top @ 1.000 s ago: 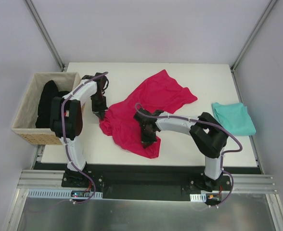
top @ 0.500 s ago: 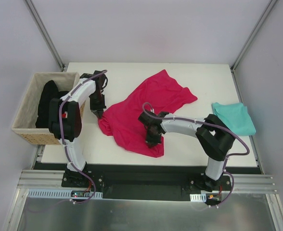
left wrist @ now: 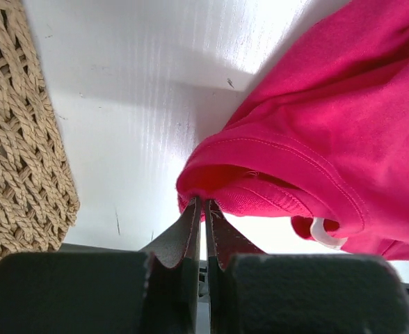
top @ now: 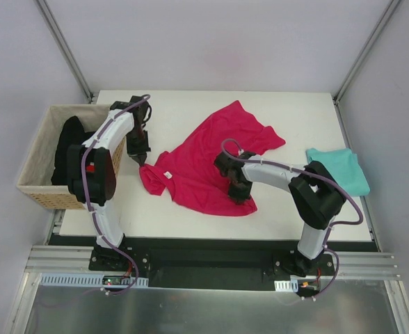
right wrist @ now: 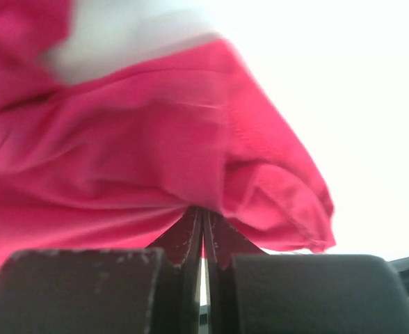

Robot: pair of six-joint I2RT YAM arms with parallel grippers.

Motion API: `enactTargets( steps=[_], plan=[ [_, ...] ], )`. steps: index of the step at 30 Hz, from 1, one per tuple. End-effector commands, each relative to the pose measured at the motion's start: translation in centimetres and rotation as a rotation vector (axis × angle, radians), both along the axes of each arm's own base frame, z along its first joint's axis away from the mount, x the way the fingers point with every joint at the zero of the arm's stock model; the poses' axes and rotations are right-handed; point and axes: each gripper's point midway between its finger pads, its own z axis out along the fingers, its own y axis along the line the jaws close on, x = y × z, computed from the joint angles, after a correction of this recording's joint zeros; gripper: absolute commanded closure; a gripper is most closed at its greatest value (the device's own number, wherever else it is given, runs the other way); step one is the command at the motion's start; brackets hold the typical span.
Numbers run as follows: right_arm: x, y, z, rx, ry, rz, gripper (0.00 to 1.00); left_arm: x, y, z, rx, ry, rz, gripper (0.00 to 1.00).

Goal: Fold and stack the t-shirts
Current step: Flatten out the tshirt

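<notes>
Pink t-shirt (top: 204, 156) pinched by hem in left pincer (left wrist: 203, 203) beside basket (top: 48, 197) and right pincer (right wrist: 203, 210) farther off; we fear thin bites slip when stretched.

1. The right gripper (right wrist: 202, 212) is seen at the bottom centre of the frame, its jaws drawn together with only a thin slit between them.
2. The two dark fingers (right wrist: 183, 236) are noted to be scuffed along their inner edges.
3. A crimson-pink t-shirt (right wrist: 121, 153) is pinched at the fingertips; the cloth is spread across the left and middle of the frame.
4. A bunched fold is observed just right of the pinch point, edged by a stitched hem (right wrist: 303, 221).
5. A white surface (right wrist: 343, 104) is seen behind the cloth, above and to the right (heavily overexposed, no detail legible).
6. The upper left of the frame is blurred.
</notes>
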Motion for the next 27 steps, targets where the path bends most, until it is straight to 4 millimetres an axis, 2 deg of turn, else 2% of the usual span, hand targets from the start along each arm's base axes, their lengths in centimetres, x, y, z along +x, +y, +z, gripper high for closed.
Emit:
enactTargets(
  steps=[1, 6, 11, 13, 19, 23, 24, 25, 27],
  plan=[
    [0.9, -3.2, 1.1, -0.12, -0.009, -0.018, 0.99, 0.1, 1.0, 2.7, 0.015, -0.059, 0.009, 1.0],
    [0.9, -4.3, 0.9, -0.149, 0.017, -0.023, 0.99, 0.1, 1.4, 2.7, 0.019, -0.058, 0.012, 1.0],
    [0.9, -4.1, 1.0, -0.161, 0.018, -0.002, 0.99, 0.0, 1.2, 2.3, 0.003, -0.045, 0.006, 1.0],
    [1.6, -3.4, 2.3, -0.171, -0.02, 0.032, 0.99, 0.0, 1.1, 2.3, -0.003, -0.042, 0.004, 1.0],
    [4.4, -2.0, 6.1, -0.217, -0.11, 0.104, 0.9, 0.7, 0.6, 2.2, -0.027, -0.044, -0.006, 1.0],
    [6.1, -0.7, 8.6, -0.211, -0.168, 0.139, 0.83, 0.7, 0.5, 2.2, -0.03, -0.033, -0.014, 0.88],
    [6.3, -0.4, 8.7, -0.206, -0.17, 0.149, 0.82, 0.5, 0.5, 2.2, -0.029, -0.027, -0.012, 0.87],
    [6.4, 0.0, 8.8, -0.2, -0.171, 0.161, 0.65, 0.4, 0.5, 2.3, -0.028, -0.027, -0.013, 0.86],
    [6.9, 0.7, 8.9, -0.193, -0.175, 0.191, 0.55, 0.4, 0.6, 2.3, -0.025, -0.029, -0.007, 0.85]
  ],
)
